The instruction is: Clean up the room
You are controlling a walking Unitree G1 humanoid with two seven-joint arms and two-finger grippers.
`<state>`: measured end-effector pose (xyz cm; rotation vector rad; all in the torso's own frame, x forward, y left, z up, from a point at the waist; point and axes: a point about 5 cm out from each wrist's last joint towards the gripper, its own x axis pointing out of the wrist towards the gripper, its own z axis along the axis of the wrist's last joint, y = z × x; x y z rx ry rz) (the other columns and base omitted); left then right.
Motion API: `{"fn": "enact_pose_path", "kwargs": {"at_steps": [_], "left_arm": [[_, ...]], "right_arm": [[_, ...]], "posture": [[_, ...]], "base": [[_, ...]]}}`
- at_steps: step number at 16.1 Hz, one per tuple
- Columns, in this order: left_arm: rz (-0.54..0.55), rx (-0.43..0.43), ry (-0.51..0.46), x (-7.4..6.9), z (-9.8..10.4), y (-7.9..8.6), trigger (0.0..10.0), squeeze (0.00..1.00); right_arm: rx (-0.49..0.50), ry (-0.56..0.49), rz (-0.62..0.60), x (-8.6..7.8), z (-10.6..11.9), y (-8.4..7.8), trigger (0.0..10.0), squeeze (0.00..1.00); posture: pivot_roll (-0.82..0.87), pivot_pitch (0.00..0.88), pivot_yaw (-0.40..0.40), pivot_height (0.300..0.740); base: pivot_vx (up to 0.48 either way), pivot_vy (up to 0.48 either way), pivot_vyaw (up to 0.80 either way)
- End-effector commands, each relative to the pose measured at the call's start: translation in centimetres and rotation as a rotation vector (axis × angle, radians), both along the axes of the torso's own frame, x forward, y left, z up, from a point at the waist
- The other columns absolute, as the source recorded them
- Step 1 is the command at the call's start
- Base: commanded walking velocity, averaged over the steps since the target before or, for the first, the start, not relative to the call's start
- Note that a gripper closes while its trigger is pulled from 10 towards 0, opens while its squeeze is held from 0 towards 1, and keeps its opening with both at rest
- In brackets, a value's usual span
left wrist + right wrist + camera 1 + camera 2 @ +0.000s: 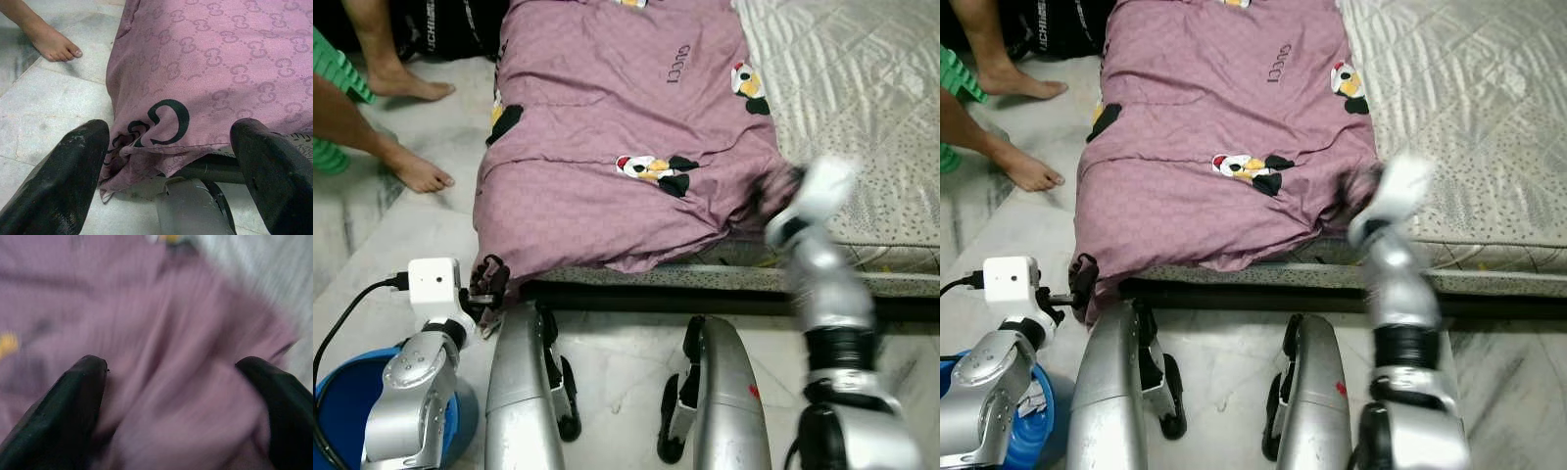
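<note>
Both pincers are spread apart at the purple blanket (607,127): left pincer (487,284) at its near-left corner, right pincer (773,191) at its near-right edge

A mauve-pink blanket (607,137) lies spread across the left part of a bed (862,108), covering it from the far end to the near edge. The fabric is printed with a faint repeating logo pattern, a few cartoon figures in black, white, yellow and red, and a line of dark lettering. It is rumpled, with long folds. Its near left corner (146,147) hangs over the bed's edge and droops toward the marble floor (401,235).
</note>
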<state>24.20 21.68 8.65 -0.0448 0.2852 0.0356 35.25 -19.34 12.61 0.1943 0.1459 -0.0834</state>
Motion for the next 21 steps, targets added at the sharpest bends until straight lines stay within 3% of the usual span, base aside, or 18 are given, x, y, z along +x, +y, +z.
{"fn": "enact_pose_path", "kwargs": {"at_steps": [1, 3, 4, 5, 6, 10, 11, 18, 21], "left_arm": [[0.001, 0.002, 0.039, -0.4, -0.8, 0.0, 10.0, 0.0], [0.003, 0.003, 0.041, -0.4, -0.7, 0.1, 10.0, 0.0], [0.004, 0.005, 0.042, -0.5, -0.7, 0.1, 10.0, 0.0], [0.005, 0.005, 0.042, -0.5, -0.7, 0.1, 10.0, 0.0], [0.006, 0.006, 0.042, -0.5, -0.7, 0.1, 10.0, 0.0], [0.016, 0.008, 0.038, -0.6, -0.7, 0.1, 10.0, 0.0], [0.019, 0.01, 0.039, -0.6, -0.8, 0.2, 10.0, 0.0], [0.024, 0.025, 0.036, -0.5, -0.7, 0.5, 10.0, 0.0], [0.026, 0.034, 0.038, -0.6, -0.7, 0.6, 10.0, 0.0]], "right_arm": [[-0.007, 0.082, -0.016, -0.3, -1.9, 0.4, 10.0, 0.0], [-0.01, 0.248, -0.013, -0.8, -4.9, 1.9, 10.0, 0.0], [0.046, 0.283, -0.013, -0.9, -5.6, 2.5, 7.5, 0.0], [0.056, 0.29, -0.008, -0.9, -5.8, 2.6, 4.1, 0.0], [0.067, 0.29, -0.014, -0.9, -5.9, 2.5, 0.0, 0.0], [0.045, 0.293, -0.153, -1.1, -6.1, -0.4, 0.0, 0.0], [0.0, 0.303, -0.22, -1.4, -6.2, -1.7, 0.0, 0.0], [-0.165, 0.382, -0.455, -3.2, -6.4, -6.9, 0.0, 0.0], [-0.217, 0.314, -0.489, -2.8, -4.8, -7.8, 0.0, 0.0]], "posture": [[0.11, 0.22, -0.054, 0.561], [0.12, 0.221, -0.055, 0.561], [0.12, 0.221, -0.055, 0.561], [0.12, 0.221, -0.055, 0.561], [0.12, 0.223, -0.059, 0.561], [0.12, 0.222, -0.066, 0.561], [0.12, 0.222, -0.065, 0.561], [0.13, 0.217, -0.063, 0.561], [0.13, 0.213, -0.06, 0.561]], "base": [[0.0, 0.0, 0.0], [0.0, 0.0, 0.0], [0.0, 0.0, 0.0], [0.0, 0.0, 0.0], [0.0, 0.0, 0.0], [0.0, 0.0, 0.0], [0.0, 0.0, 0.0], [0.0, 0.0, 0.0], [0.0, 0.0, 0.0]]}}
